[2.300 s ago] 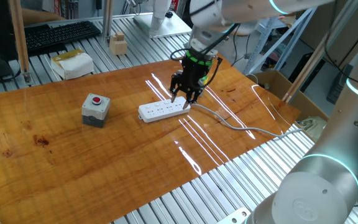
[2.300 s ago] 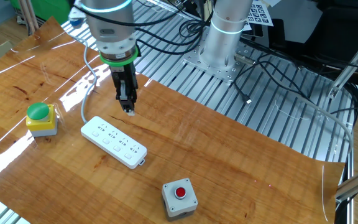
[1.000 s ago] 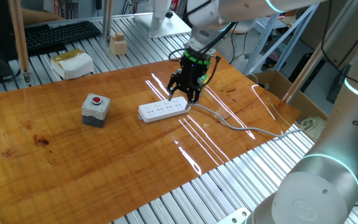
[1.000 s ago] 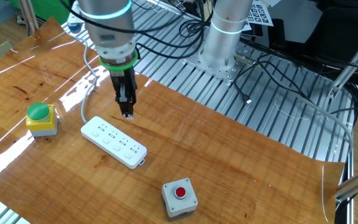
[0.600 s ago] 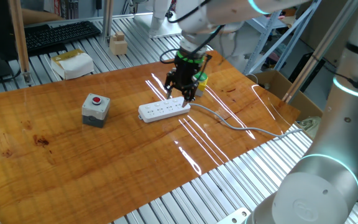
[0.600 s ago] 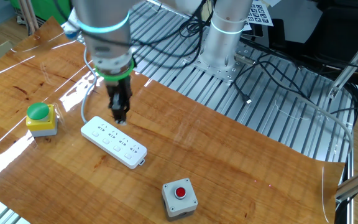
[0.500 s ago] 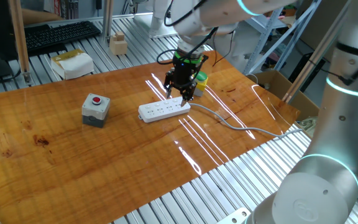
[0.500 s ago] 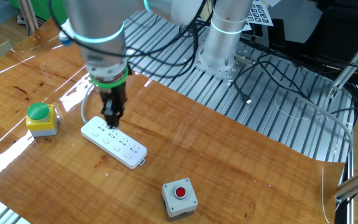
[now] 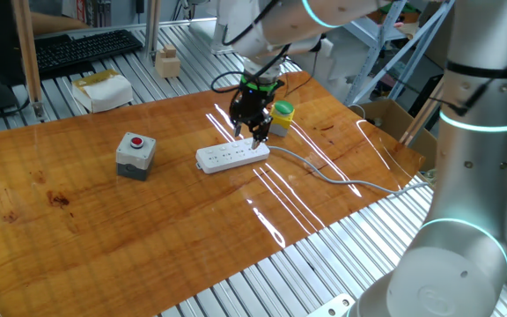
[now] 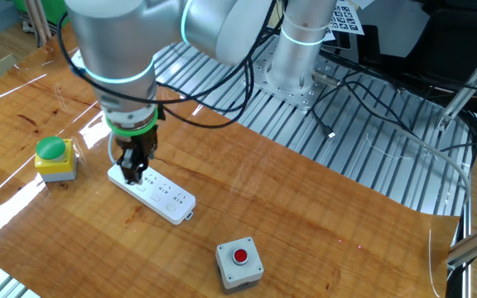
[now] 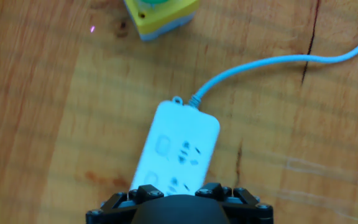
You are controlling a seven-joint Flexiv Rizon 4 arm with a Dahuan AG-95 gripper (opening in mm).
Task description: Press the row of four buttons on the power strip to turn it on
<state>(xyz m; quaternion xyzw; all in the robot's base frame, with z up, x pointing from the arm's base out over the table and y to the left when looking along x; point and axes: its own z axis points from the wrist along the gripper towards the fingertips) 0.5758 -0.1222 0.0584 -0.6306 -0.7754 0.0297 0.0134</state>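
Gripper [image 10: 132,175] pointing straight down, tips low over the cable end of the strip [image 10: 166,197]; from the fixed views, contact between tips and strip impossible to judge. Fingertips hidden in the hand view, only the black gripper base showing along the bottom edge; a gap between the fingers visible in a fixed view, so open. Nothing seen held.

Directly under the hand: strip [image 9: 231,156] lying flat on the table [image 9: 148,229], its long white body running away from the gripper toward the grey box [image 10: 238,263] on the far side. In the hand view, strip [image 11: 178,150] reaching forward from beneath the gripper, rounded end ahead, one button [image 11: 162,146] blurred on its top face beside a socket, a second one partly under the gripper base. Buttons [image 10: 143,188] in a line along the near edge of the strip in the other fixed view, too small to show their setting.

Cable [image 11: 272,62] leaving the strip's end just ahead of the hand and curving off to the right. Yellow box [image 11: 160,14] with green cap well ahead of the hand, apart from the strip; same box [image 10: 54,157] near the gripper's side in the other fixed view. Grey box [image 9: 135,153] with red button well apart from the hand, beyond the strip's opposite end.
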